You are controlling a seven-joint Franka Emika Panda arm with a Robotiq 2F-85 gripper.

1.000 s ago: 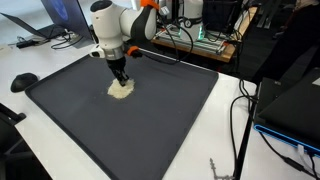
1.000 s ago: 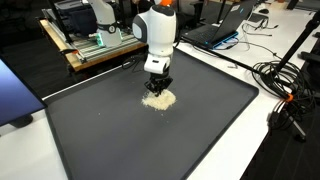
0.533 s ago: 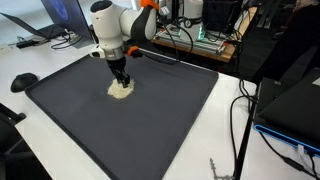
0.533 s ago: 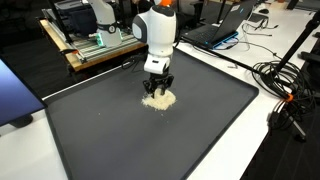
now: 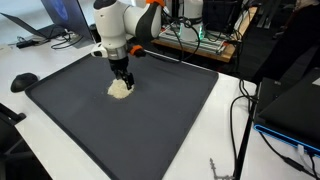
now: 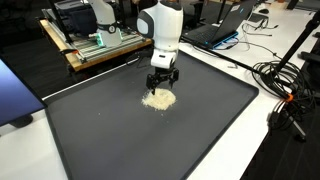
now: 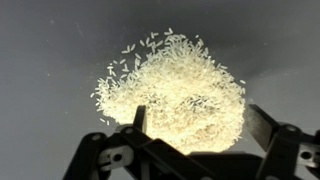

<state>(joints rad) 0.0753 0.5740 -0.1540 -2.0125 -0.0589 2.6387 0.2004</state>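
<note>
Dark mat [image 5: 160, 120] underneath, and the gripper [image 6: 163, 88] hangs just above the heap of rice [image 6: 158, 99], jaws spread wide apart, clutching nothing.

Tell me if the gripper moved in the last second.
Yes. The gripper has shifted slightly right in an exterior view, relative to the rice pile.

black mat [image 5: 150, 110] on white table [image 5: 50, 145] | laptop [image 6: 228, 25] behind | cables [image 6: 283, 85] beside | wooden cart [image 6: 95, 52]

Exterior views overlook the mat [image 5: 150, 120] from different angles; wrist view looks down closely.
</note>
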